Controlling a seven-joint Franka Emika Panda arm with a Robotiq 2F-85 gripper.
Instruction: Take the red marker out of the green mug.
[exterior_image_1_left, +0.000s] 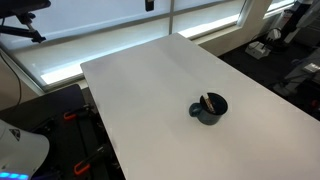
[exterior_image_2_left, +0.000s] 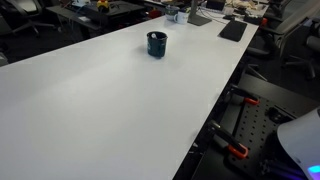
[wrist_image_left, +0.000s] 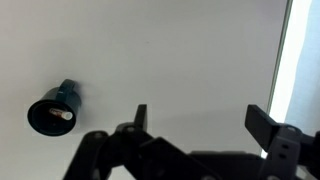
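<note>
The green mug (exterior_image_1_left: 210, 108) stands upright on the white table (exterior_image_1_left: 150, 90). The red marker (exterior_image_1_left: 207, 102) leans inside it, its end just above the rim. The mug also shows in an exterior view (exterior_image_2_left: 157, 44) far across the table, and in the wrist view (wrist_image_left: 54, 108) at the left, with the marker (wrist_image_left: 62, 115) lying in its dark inside. My gripper (wrist_image_left: 200, 120) shows in the wrist view, and a fingertip of it at the top edge of the first exterior view. It is open and empty, high over bare table, well to the left of the mug.
The table's edge runs along the right in the wrist view, with a bright window (wrist_image_left: 300, 60) beyond. Black frames with orange clamps (exterior_image_2_left: 240, 135) stand beside the table. Office desks and chairs (exterior_image_2_left: 60, 15) lie behind.
</note>
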